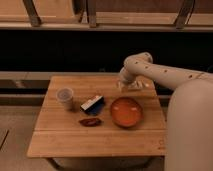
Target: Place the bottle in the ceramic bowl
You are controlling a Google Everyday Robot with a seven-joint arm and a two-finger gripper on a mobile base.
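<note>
The ceramic bowl (126,111) is a shallow orange-brown glossy dish on the right half of the wooden table (60,137), and nothing shows inside it. My gripper (125,85) is at the end of the white arm, raised over the table's far right part, just behind the bowl. A small whitish shape that looks like the bottle (138,86) is right beside the gripper near the table's back edge. I cannot tell whether the gripper holds it.
A white cup (65,97) stands at the table's left. A blue-and-white box (93,104) lies left of the bowl. A small flat dark-red object (90,121) lies in front of the box. My robot's white body (190,130) fills the right side.
</note>
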